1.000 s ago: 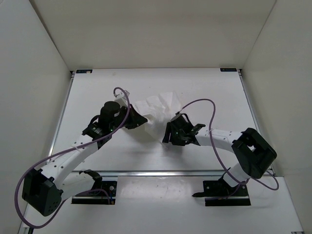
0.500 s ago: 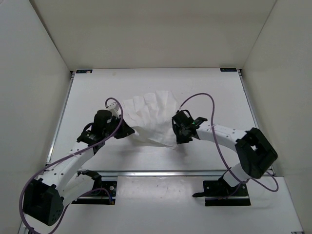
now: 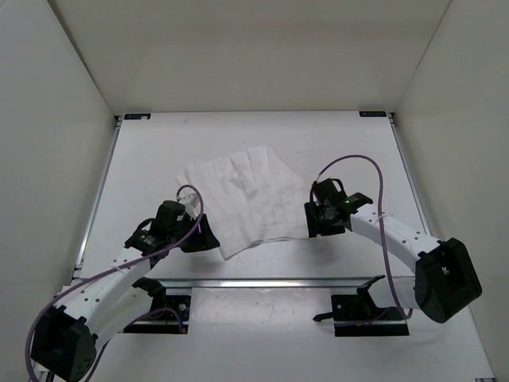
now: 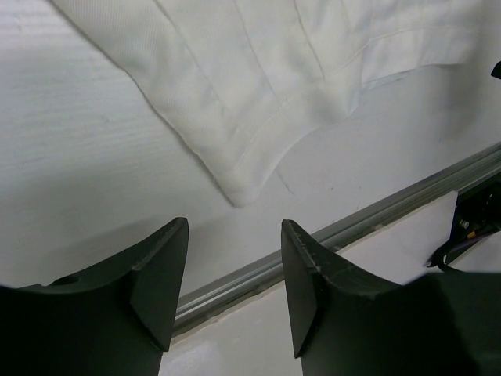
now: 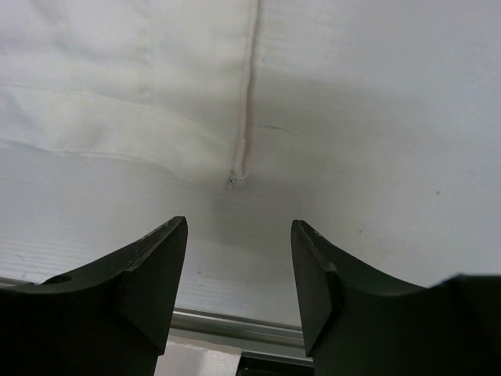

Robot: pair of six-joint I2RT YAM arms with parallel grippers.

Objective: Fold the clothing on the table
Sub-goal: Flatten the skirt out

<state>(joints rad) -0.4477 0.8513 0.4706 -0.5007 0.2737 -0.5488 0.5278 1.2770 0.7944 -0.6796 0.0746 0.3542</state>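
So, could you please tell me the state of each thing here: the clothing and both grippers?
clothing: spread out flat on the table, not yet folded, crease lines showing, nothing gripping it.
left gripper: open, empty, just short of a near corner of the clothing.
right gripper: open, empty, facing the end of a hem at the clothing's edge.

Plain white walls (image 3: 254,56) (evenly lit)
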